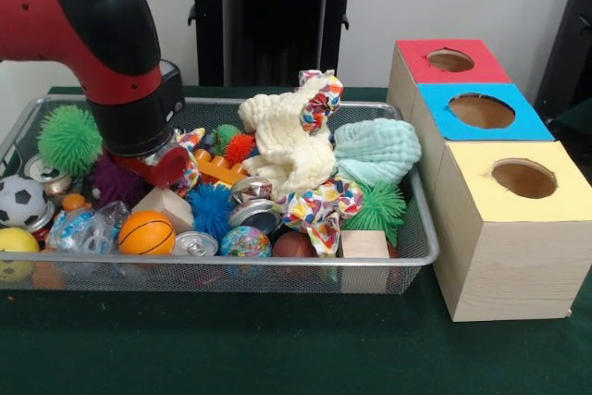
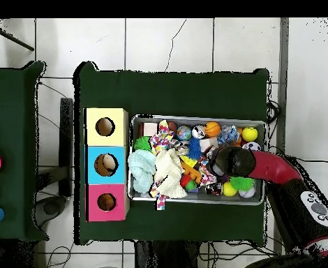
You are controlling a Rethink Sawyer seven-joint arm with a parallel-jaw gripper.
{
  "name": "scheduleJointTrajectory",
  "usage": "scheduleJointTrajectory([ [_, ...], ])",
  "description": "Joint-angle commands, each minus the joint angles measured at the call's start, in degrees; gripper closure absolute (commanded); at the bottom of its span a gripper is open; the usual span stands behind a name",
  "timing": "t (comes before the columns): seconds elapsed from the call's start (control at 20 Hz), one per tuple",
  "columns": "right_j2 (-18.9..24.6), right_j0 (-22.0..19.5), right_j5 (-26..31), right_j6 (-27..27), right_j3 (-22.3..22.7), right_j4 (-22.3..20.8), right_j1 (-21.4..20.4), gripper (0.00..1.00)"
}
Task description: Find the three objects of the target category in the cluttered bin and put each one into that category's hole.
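Observation:
The wire mesh bin (image 1: pixel 231 102) fills the left and middle of the green table and is packed with clutter; it also shows in the overhead view (image 2: pixel 195 118). I cannot pick out any small plush animal among the clutter. My gripper (image 1: pixel 155 162) is down inside the bin's left part, over a purple spiky ball (image 1: pixel 116 182) and beside orange plastic blocks (image 1: pixel 217 169); its tip is buried in the clutter. In the overhead view the gripper (image 2: pixel 226 162) is in the bin's right half. The red-topped box's hole (image 1: pixel 450 60) is the farthest of three, also seen from overhead (image 2: pixel 106 202).
A blue-topped box (image 1: pixel 518 122) and a yellow-topped box (image 1: pixel 555 196) stand in a row with the red one, right of the bin. A cream cloth (image 1: pixel 287 141) and a mint cloth (image 1: pixel 377 150) lie piled high in the bin's right part. An orange ball (image 1: pixel 146 233) and a green spiky ball (image 1: pixel 69 139) lie nearby.

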Motion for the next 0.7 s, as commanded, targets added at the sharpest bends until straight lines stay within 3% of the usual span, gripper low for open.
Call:
scheduleJointTrajectory([
  [0.05, 5.23, 1.10, 2.05, -17.65, -1.99, -4.44, 5.47, 1.00],
  [0.2, 3.32, 2.42, 0.41, -13.49, -1.37, -5.03, 3.04, 1.00],
  [0.3, 2.30, 3.31, -0.59, -12.76, -0.31, -6.65, -0.59, 1.00],
  [0.45, 0.21, 5.26, -1.10, -11.47, 3.13, -9.19, -9.71, 1.00],
  [0.7, -2.83, 8.43, 1.07, -8.40, 5.22, -11.29, -17.93, 1.00],
])
